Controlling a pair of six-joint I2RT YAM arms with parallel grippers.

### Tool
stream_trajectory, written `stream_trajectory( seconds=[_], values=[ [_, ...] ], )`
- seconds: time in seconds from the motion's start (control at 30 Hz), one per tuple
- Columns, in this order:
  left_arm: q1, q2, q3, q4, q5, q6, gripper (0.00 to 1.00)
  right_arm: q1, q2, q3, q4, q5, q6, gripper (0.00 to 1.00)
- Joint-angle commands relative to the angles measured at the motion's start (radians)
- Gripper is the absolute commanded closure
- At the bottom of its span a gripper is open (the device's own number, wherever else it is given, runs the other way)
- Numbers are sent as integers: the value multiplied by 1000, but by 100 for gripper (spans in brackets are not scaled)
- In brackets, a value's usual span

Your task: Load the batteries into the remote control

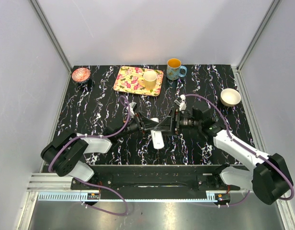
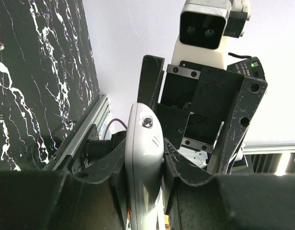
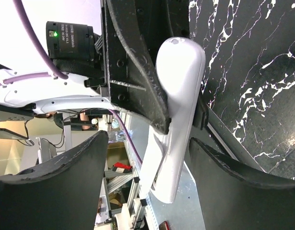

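Observation:
The remote control (image 1: 157,140) is a slim white bar held off the table, its lower end pointing toward the arm bases. My left gripper (image 1: 152,125) is shut on it. In the left wrist view the black fingers (image 2: 186,167) clamp both sides of the remote control (image 2: 143,143). My right gripper (image 1: 170,123) faces the left one at close range. In the right wrist view the right gripper (image 3: 148,141) stands open around the lower half of the remote control (image 3: 180,96) without touching it. A thin white panel (image 3: 150,167) stands slightly off the remote's lower part. Part of a battery shows on the table at the left edge of the left wrist view.
At the back of the table are a floral tray (image 1: 130,79) carrying a yellow cup (image 1: 149,79), a blue mug (image 1: 175,69), a white bowl (image 1: 230,97) at the right and a pink bowl (image 1: 81,74) at the left.

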Motion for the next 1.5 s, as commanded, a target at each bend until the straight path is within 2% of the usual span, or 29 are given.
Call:
stream_trajectory(
  seconds=[0.0, 0.23, 0.47, 1.1, 1.3, 1.47],
  values=[
    [11, 5, 38, 114, 11, -21, 100, -8, -79, -18, 1, 2, -28, 22],
    [11, 2, 9, 168, 11, -40, 100, -10, -91, -40, 1, 38, -22, 23],
    [14, -4, 0, 215, 17, -58, 100, -19, -45, -60, 13, 43, -15, 28],
    [9, -8, 21, 225, 42, -66, 100, -22, 48, -55, 69, 23, 6, 30],
    [11, -12, 21, 180, 42, -47, 100, -22, 65, -42, 64, 9, 0, 28],
    [12, -15, 21, 70, 17, -3, 100, -22, 36, 14, -15, 14, -31, 26]
  ],
)
